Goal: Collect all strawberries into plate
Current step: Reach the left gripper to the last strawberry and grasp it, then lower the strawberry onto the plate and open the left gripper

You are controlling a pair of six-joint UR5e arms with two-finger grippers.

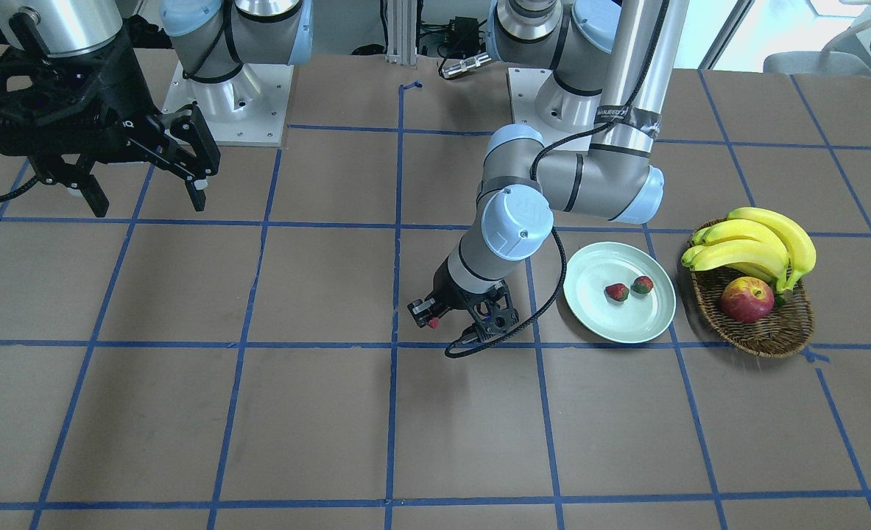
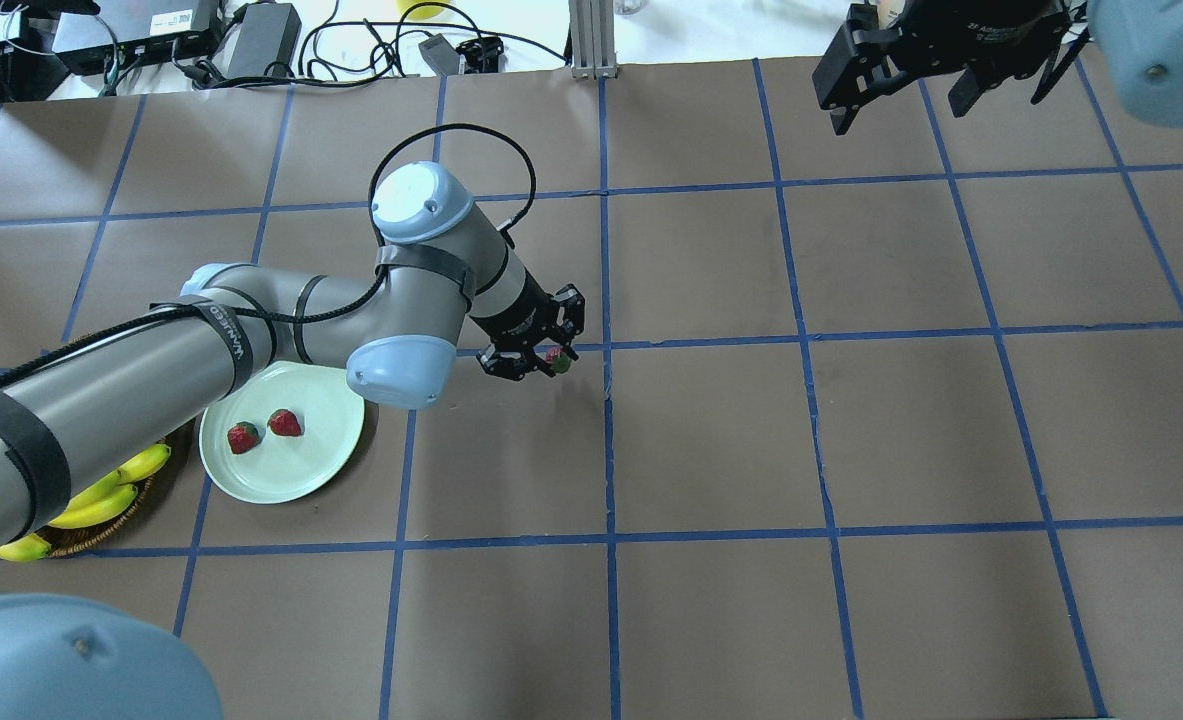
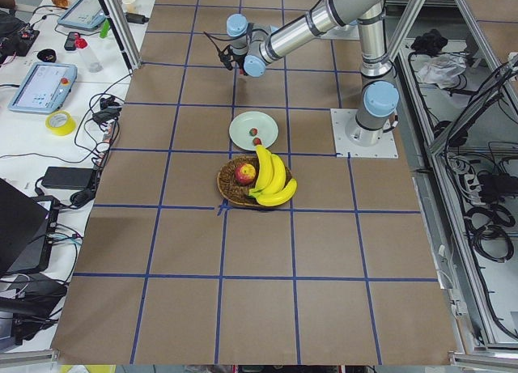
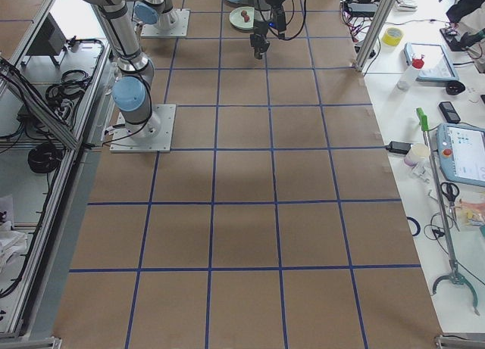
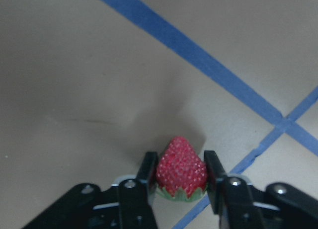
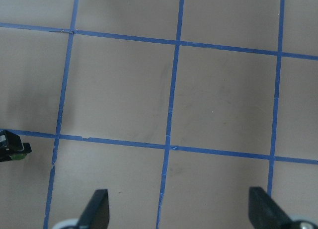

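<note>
Well off to the left of my left claw (image 1: 433,318), a brown wicker basket (image 1: 790,325) holds yellow bananas (image 1: 752,246) and a red-yellow apple (image 1: 746,300). Blue tape lines (image 1: 398,221) grid the brown surface (image 1: 258,412) beneath it.

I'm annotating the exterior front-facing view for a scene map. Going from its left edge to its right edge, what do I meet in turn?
right tool, open → left tool gripping a strawberry → plate → basket
</note>
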